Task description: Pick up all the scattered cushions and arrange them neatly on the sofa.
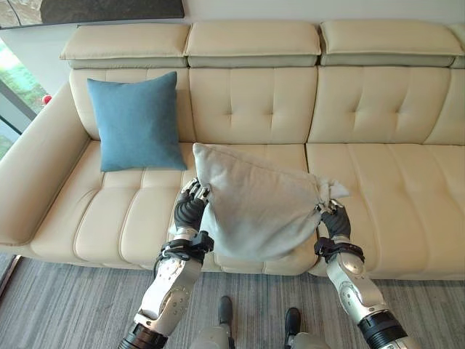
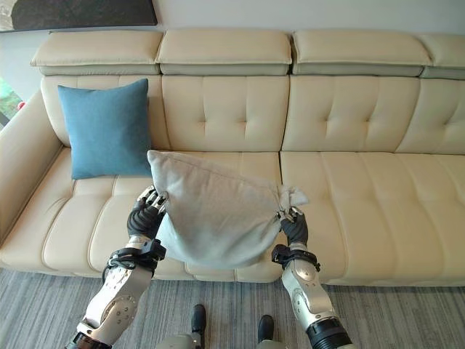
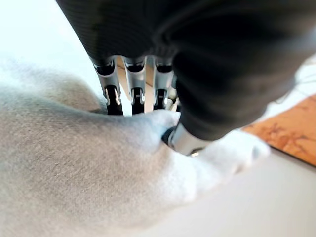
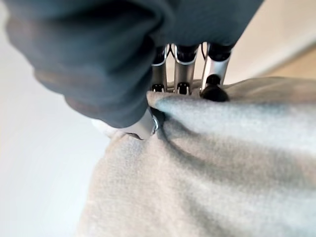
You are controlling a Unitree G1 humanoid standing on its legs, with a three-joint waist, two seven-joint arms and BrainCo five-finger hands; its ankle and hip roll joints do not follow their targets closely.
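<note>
Grey cushion (image 1: 254,211), frame centre, hangs over the sofa (image 1: 378,167) seat, pinched at opposite corners by left hand (image 1: 190,207) and right hand (image 1: 333,217). Risk: thin corner grips may slip, dropping it short of the blue cushion (image 1: 136,122) at upper left.

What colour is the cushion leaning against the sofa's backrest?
Blue; the cushion shows best in the left eye view.

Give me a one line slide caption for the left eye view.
Both hands, left and right, grip a grey fabric cushion over the cream leather sofa, beside an upright blue cushion.
</note>
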